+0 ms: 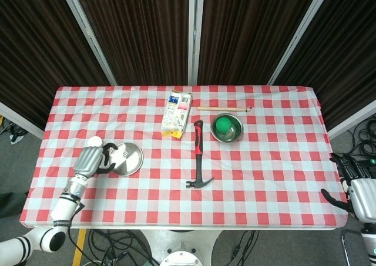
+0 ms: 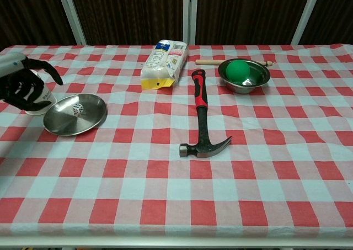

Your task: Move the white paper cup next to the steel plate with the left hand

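White paper cup (image 2: 38,102) sitting upright on the tabletop (image 2: 176,173) at the far left, just beside the steel plate (image 2: 75,113) on its left rim, mostly hidden behind the left hand (image 2: 23,87) in the chest view and only a sliver of white rim showing in the head view (image 1: 94,141). Left hand (image 1: 91,160) right up against the cup, dark fingers (image 2: 48,69) curled around its front and top; looks like wrapping for a grasp, but not actually holding it. Cup base apparently resting on the cloth, not lifted. So progress-wise: kind of odd, since cup already next to the plate; die already released on the plate, only backing off left. Right hand (image 1: 359,191) parked off the right edge of the tabletop, fingers spread, holding nothing. As for writing: dark band near the cup's rim, no readable text. Snack bag (image 2: 161,64) mid-tabletop with yellow bottom strip and some pink and blue print, too small to read. Hammer (image 2: 202,117) with red-and-black handle, no visible brand. Steel bowl (image 2: 244,76) with green ball (image 2: 238,70), plus a wooden stick (image 2: 212,62) behind it, all unlabelled.
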`<state>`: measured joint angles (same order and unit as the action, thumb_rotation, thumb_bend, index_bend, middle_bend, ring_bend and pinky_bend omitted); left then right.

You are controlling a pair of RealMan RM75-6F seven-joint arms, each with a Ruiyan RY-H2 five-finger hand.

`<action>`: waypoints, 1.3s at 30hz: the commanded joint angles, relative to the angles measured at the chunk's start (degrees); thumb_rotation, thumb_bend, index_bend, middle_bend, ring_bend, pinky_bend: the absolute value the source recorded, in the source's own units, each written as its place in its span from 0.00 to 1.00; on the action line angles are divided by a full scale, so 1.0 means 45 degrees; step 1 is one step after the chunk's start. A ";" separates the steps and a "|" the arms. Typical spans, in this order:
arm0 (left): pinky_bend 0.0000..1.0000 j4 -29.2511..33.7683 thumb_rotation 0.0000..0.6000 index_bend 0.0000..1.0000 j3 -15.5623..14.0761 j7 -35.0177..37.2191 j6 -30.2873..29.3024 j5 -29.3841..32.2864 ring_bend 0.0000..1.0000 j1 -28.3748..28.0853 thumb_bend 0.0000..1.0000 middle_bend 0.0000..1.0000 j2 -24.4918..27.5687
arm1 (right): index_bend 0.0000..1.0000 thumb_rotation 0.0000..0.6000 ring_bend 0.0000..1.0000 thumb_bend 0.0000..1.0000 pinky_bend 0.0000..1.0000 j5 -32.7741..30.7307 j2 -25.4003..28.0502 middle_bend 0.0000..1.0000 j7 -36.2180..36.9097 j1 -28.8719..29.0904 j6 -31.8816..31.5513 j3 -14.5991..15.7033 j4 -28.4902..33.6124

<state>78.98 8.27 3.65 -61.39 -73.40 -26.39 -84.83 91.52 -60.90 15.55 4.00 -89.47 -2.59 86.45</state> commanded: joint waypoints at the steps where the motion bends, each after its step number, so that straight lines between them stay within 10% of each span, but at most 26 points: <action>1: 0.86 0.0402 1.00 0.42 0.0502 0.1057 -0.1347 0.0273 0.70 0.0884 0.30 0.69 0.0728 | 0.11 1.00 0.11 0.12 0.21 0.0031 0.0040 0.23 -0.0035 -0.0039 -0.0094 -0.0010 0.0036; 6: 0.61 -0.0513 1.00 0.46 0.1122 0.3347 -0.1423 0.0981 0.48 0.1272 0.25 0.55 0.0521 | 0.11 1.00 0.11 0.12 0.22 0.0035 -0.0012 0.23 0.0060 -0.0110 -0.0199 0.0001 -0.0069; 12: 0.26 -0.2507 1.00 0.23 0.1204 0.6047 0.1228 0.1501 0.15 0.0695 0.19 0.23 -0.0013 | 0.11 1.00 0.11 0.12 0.22 0.0106 0.0020 0.23 0.0012 -0.0090 -0.0219 -0.0005 -0.0051; 21: 0.23 -0.5232 1.00 0.21 0.0975 0.8015 0.2442 0.0736 0.13 -0.0026 0.18 0.19 -0.1704 | 0.11 1.00 0.11 0.12 0.22 -0.0028 0.0082 0.23 -0.0162 -0.0045 -0.0056 -0.0045 0.0102; 39: 0.22 -0.6389 1.00 0.27 0.1220 0.9528 0.2561 0.0376 0.13 -0.0414 0.17 0.21 -0.2531 | 0.11 1.00 0.11 0.12 0.22 -0.0202 0.0074 0.23 -0.0304 0.0025 0.0226 -0.0058 0.0178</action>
<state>50.17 13.69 46.44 -49.78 -71.76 -28.31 -96.25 90.61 -60.57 14.18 4.11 -88.45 -2.86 87.25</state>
